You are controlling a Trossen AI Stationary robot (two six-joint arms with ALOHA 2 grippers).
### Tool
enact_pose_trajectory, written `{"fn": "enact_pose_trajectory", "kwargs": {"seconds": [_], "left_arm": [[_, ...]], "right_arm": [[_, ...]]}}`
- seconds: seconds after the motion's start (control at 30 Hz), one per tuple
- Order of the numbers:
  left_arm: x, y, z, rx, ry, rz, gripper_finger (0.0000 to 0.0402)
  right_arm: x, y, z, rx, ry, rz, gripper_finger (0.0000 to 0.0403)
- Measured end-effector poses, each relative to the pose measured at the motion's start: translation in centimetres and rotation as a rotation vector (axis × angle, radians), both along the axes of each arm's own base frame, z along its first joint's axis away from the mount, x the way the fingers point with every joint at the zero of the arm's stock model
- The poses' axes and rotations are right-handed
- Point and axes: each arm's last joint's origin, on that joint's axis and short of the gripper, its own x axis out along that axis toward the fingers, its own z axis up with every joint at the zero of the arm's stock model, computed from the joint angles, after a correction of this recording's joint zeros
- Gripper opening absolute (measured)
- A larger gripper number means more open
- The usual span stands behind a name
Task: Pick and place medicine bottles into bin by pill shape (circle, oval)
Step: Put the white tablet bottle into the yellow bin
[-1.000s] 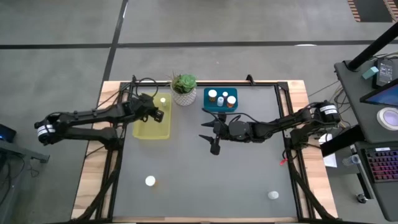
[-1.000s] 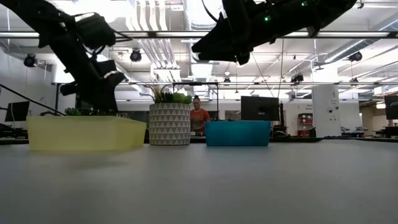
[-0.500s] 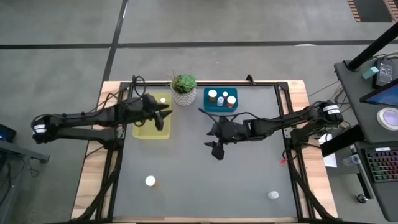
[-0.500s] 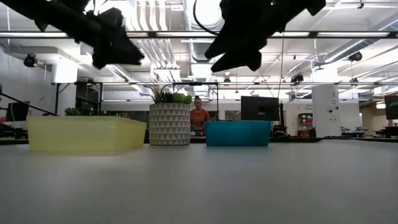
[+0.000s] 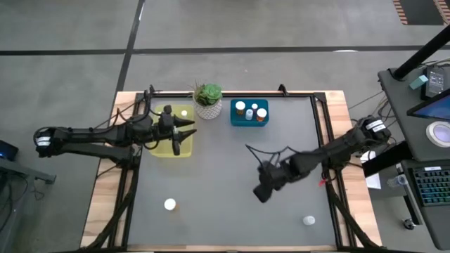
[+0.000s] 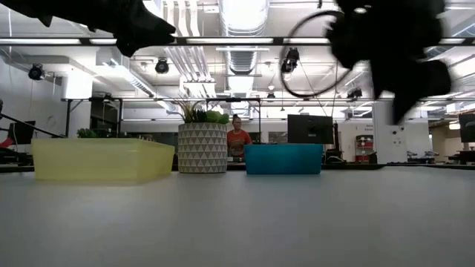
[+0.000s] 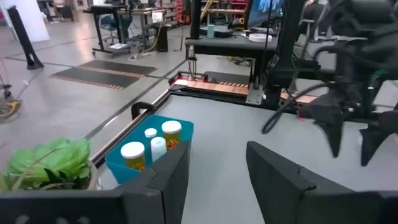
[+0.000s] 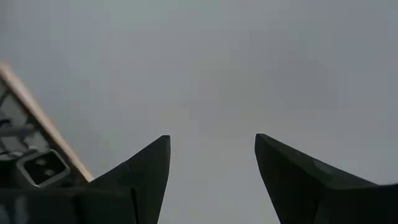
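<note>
Two medicine bottles stand on the grey table: one with an orange body (image 5: 169, 204) at the near left, one white (image 5: 309, 220) at the near right. Four more bottles (image 5: 251, 109) stand in the blue tray (image 5: 235, 119), and one white-capped bottle (image 5: 184, 112) is in the yellow tray (image 5: 167, 146). My left gripper (image 5: 184, 135) hovers open and level above the yellow tray, pointing at the blue tray (image 7: 118, 163). My right gripper (image 5: 261, 191) hangs open over bare table right of centre, slanting down, with only grey table between its fingers (image 8: 211, 168).
A green plant in a white patterned pot (image 5: 208, 100) stands between the two trays at the far edge. A black frame rail (image 5: 325, 140) runs along the table's sides. Bare grey table lies between the trays and the two loose bottles. A person (image 6: 237, 139) stands far behind the table.
My left gripper has risen out of the yellow tray and tipped from pointing down to level. My right gripper has swung from beside the blue tray toward the table's near right, rolling and tipping over to slant down. Neither has changed its opening.
</note>
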Motion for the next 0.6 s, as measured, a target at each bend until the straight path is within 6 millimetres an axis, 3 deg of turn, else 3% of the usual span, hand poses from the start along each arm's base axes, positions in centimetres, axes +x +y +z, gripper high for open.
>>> {"fn": "enact_pose_trajectory", "kwargs": {"seconds": [0.23, 0.37, 0.6], "left_arm": [[0.0, 0.0, 0.1, 0.064, 0.003, -0.002, 0.0144], [0.1, 0.0, 0.1, 0.098, 0.015, -0.006, 0.0144], [0.0, 0.0, 0.1, 0.112, 0.019, -0.004, 0.0144]], "right_arm": [[-3.5, 4.5, -0.2, 0.131, 0.228, -0.184, 0.0226], [-4.6, 6.3, 0.9, 0.173, 0.263, -0.262, 0.0226], [-7.5, 8.5, 3.2, 0.101, 0.413, -0.318, 0.0226]]}}
